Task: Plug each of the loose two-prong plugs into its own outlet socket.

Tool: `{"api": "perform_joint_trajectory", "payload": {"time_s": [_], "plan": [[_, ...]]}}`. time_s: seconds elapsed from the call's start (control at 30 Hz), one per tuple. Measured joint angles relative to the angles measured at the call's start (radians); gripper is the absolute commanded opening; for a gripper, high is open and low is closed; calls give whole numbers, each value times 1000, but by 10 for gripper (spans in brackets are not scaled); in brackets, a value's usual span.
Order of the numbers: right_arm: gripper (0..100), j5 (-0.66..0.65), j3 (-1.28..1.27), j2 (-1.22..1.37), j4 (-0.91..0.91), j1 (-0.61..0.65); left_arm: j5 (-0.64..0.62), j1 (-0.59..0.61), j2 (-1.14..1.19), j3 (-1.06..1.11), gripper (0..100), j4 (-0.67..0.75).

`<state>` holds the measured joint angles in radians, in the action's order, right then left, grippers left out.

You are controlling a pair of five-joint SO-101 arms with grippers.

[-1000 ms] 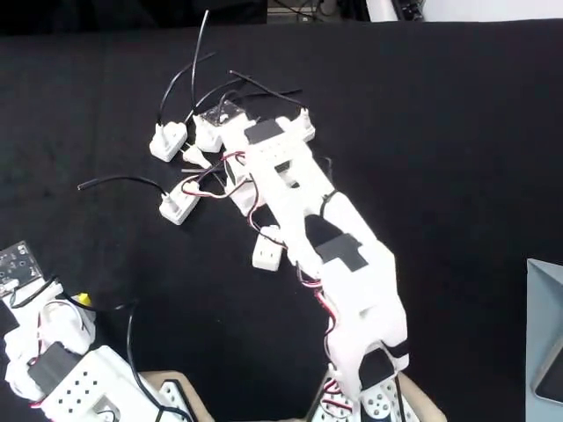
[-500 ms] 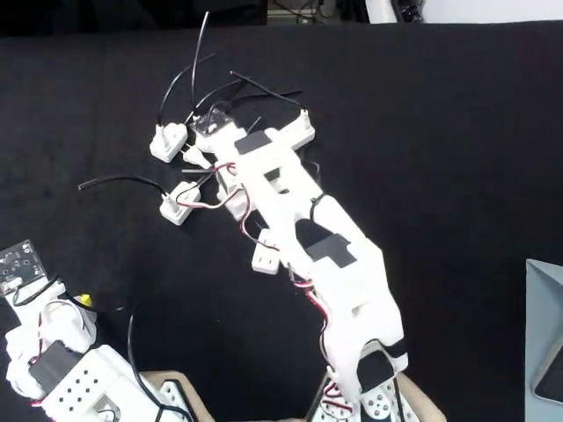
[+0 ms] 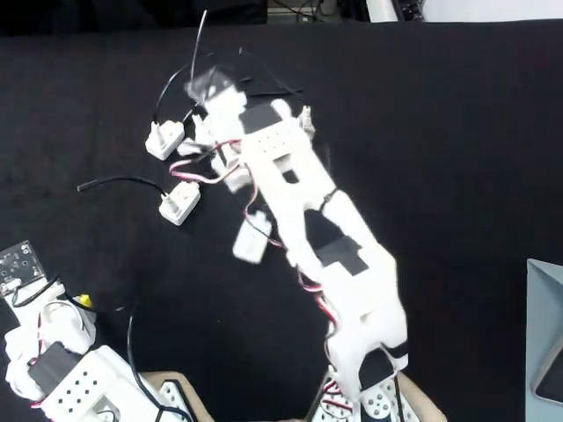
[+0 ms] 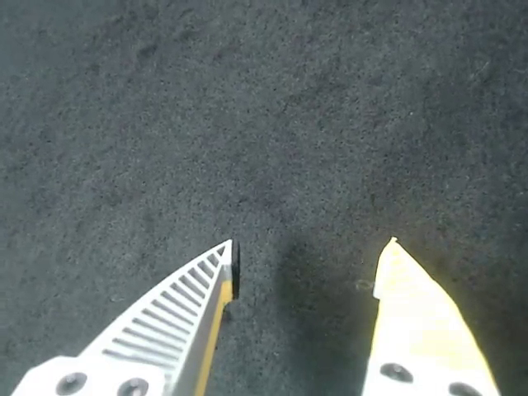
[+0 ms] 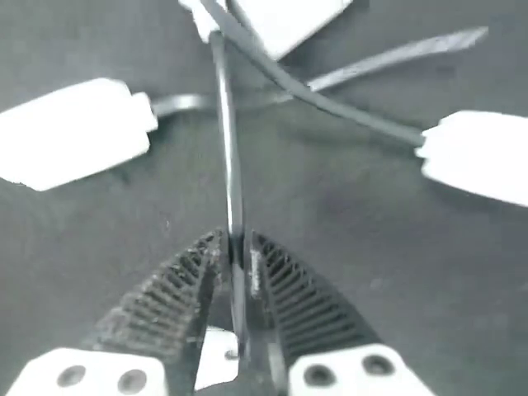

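Progress looks well along: we see right gripper (image 5: 236, 239) fingers pinching a cord (image 5: 228, 148), left gripper (image 4: 310, 242) fingers spread, plugs (image 3: 179, 203) mostly in sockets upper left.

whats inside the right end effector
The right end effector is shut on a thin black cord, which runs on toward a white plug. The cord's near end is covered by the fingers, so where it stops cannot be seen.

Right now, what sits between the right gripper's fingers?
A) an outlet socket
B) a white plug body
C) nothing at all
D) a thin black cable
D: in the right wrist view the right gripper is closed on a thin black cable that runs out from between its fingertips.
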<state>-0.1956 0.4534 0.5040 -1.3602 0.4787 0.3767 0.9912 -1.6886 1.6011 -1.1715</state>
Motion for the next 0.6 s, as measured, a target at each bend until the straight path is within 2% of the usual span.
{"api": "perform_joint_trajectory", "payload": {"time_s": [0.23, 0.6], "plan": [[11, 0, 28, -181, -15, -54, 0, 0, 0, 0, 277, 0], [15, -2, 31, -423, -262, -137, 0, 0, 0, 0, 277, 0]]}}
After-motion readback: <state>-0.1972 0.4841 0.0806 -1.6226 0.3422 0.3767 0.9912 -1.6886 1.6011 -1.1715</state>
